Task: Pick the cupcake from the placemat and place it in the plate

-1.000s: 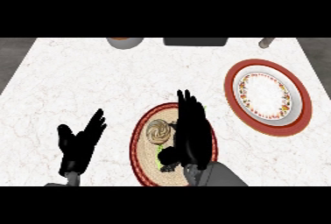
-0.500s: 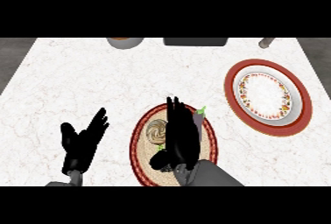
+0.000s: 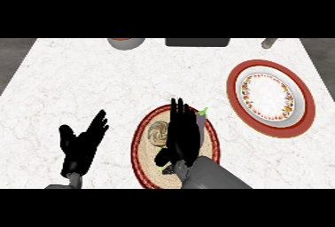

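Since half a second ago, our right hand (image 3: 182,137) is sliding leftward over the round woven placemat with the red rim (image 3: 145,150), closing on the small beige swirl-topped cupcake (image 3: 158,134), which is sitting on the mat's left half, just beside the fingers. These fingers are lying straight, released, holding nothing. Our left hand (image 3: 82,144) is held open above the white marbled table (image 3: 98,80), fingers up. A purple and green vegetable (image 3: 200,117) is peeking out from behind the right hand. We are still approaching; next we are needing to curl round the cupcake, lift, and carry it right to the white patterned plate (image 3: 270,96).
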